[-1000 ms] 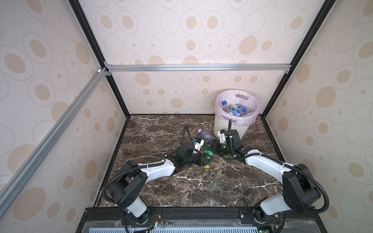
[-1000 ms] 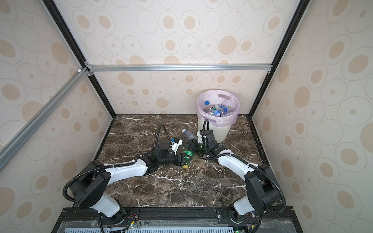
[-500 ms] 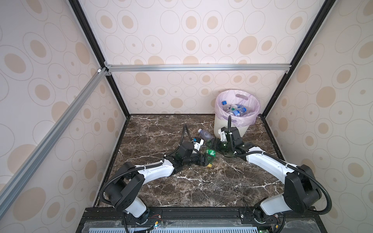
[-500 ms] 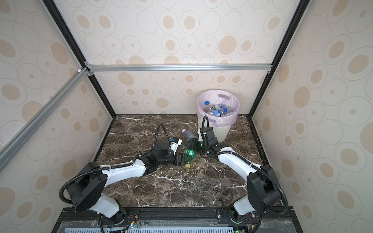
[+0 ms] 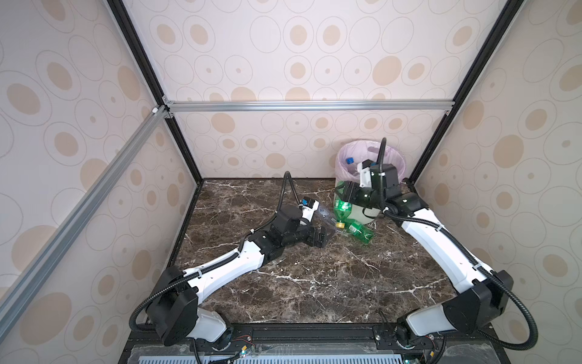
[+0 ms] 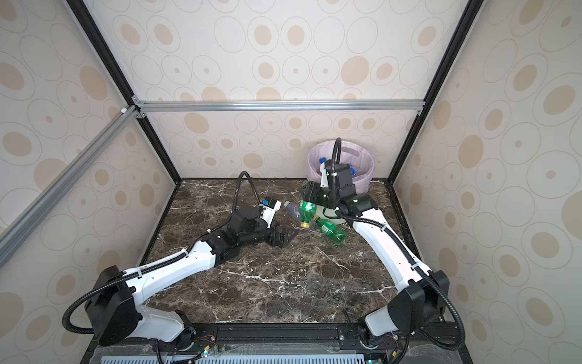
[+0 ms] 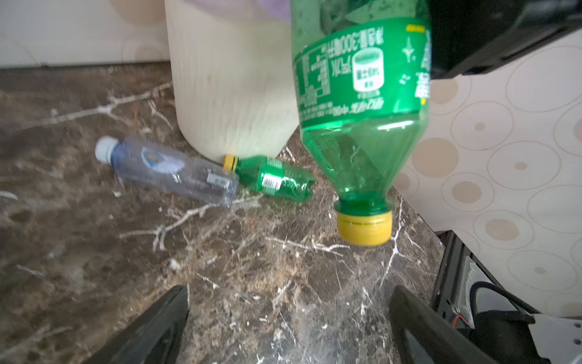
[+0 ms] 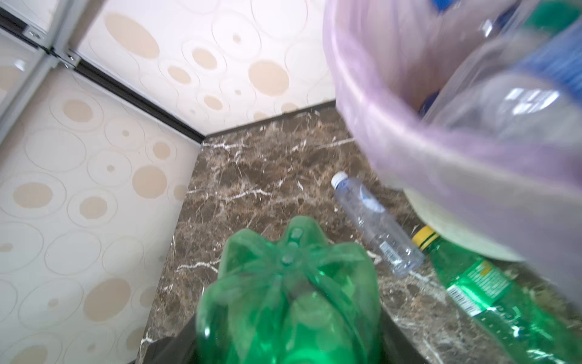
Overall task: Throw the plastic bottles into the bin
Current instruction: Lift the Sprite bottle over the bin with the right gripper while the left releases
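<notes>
The right gripper (image 5: 346,193) clamps a yellow-capped green plastic bottle (image 7: 362,110), cap down, just left of the cream ribbed bin (image 7: 233,94). The left gripper (image 7: 288,302) gapes wide, empty, above the brown marble tabletop (image 5: 315,283). A clear white-capped bottle (image 7: 170,171) and a second green bottle (image 7: 274,179) lie at the bin's foot.

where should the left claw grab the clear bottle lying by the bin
I'd grip the clear bottle across its middle, from above: it lies flat on its side, long sides free, base end crowded by the lying green bottle.
</notes>
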You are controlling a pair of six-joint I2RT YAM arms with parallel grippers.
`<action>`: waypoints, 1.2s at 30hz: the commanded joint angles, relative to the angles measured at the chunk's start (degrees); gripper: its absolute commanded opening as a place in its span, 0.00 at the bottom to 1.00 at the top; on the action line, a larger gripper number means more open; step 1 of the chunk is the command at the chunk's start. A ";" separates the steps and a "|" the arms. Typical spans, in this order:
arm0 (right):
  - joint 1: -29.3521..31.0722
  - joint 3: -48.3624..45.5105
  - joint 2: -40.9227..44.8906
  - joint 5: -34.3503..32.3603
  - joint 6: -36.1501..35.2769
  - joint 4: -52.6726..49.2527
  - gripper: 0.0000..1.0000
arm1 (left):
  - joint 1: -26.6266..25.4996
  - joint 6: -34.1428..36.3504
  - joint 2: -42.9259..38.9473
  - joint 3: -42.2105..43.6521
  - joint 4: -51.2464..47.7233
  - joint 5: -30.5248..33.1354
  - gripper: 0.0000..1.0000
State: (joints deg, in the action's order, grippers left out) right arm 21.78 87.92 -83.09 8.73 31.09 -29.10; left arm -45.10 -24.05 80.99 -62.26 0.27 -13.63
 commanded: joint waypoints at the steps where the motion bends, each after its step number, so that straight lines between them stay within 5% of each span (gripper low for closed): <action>1: -1.54 8.01 1.89 -3.93 -5.06 -6.51 0.51 | -1.07 7.37 0.17 -8.10 -3.96 3.34 0.99; 12: -3.84 30.29 0.70 -11.34 -11.05 -9.86 0.51 | -4.72 14.26 9.67 -31.80 -8.36 4.47 0.99; 21: -10.34 40.36 -12.28 -13.23 -12.28 -11.80 0.54 | -6.39 14.50 9.91 -31.44 -8.79 5.67 0.99; 27: -15.42 66.02 -31.71 -8.96 -10.09 -29.89 0.88 | -6.40 13.61 7.95 -28.48 -9.31 7.49 0.99; 31: -15.41 58.36 -26.01 -8.03 -10.26 -24.52 1.00 | -6.40 13.14 6.55 -25.06 -8.14 8.29 0.99; 36: -15.40 48.51 -19.09 -8.28 -10.70 -19.87 1.00 | -6.41 12.19 7.33 -24.39 -7.52 7.37 0.99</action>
State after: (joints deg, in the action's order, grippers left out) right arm 6.42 136.27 -109.82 0.21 20.97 -52.27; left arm -51.27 -11.70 89.36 -86.30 -8.34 -6.22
